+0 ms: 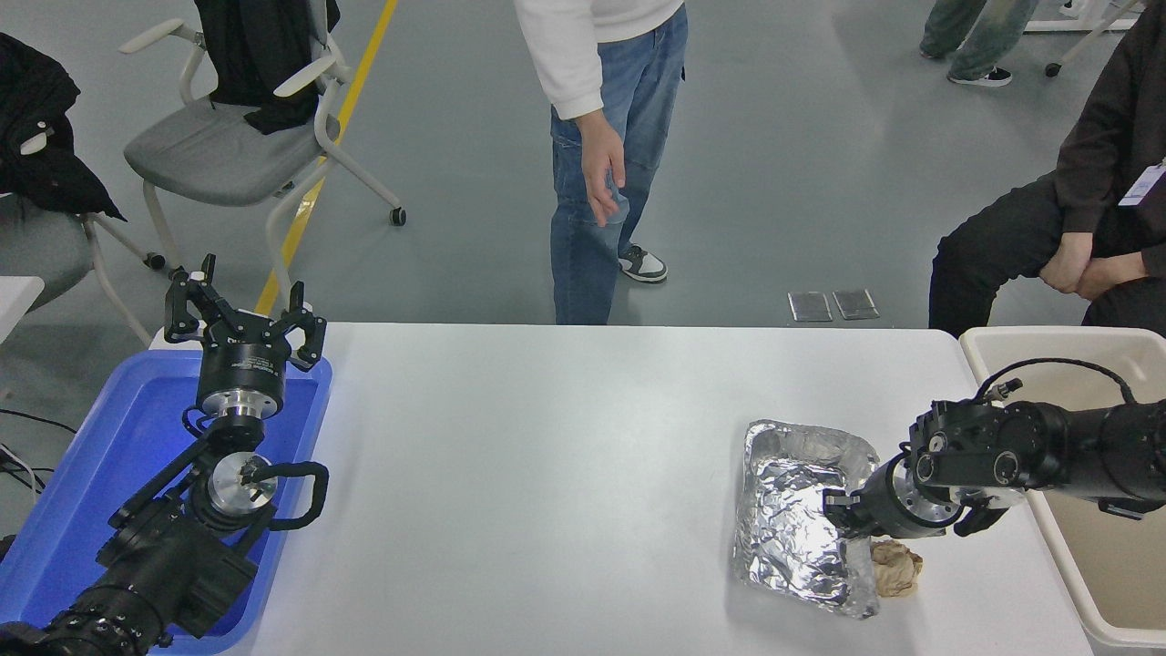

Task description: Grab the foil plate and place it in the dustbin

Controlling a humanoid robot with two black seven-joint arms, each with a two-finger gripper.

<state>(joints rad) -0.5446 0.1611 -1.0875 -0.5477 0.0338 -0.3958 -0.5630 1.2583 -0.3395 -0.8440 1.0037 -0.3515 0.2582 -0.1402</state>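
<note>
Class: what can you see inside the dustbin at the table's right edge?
The dustbin shows only bare beige inner walls; the right arm covers its middle, and its far side is out of frame.

Bright, even overhead light; soft shadows under the shiny crinkled silver foil plate [802, 519], which glints. The picture is sharp, with slight wide-angle bending at the edges.

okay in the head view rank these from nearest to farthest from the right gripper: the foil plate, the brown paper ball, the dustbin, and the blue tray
From the right gripper:
1. Foil plate: right at the gripper's tip, at the plate's right edge.
2. Brown paper ball: just below the gripper's wrist, beside the plate's near right corner.
3. Dustbin: at the table's right edge, behind the arm.
4. Blue tray: far across, at the table's left end under the parked left gripper.
</note>
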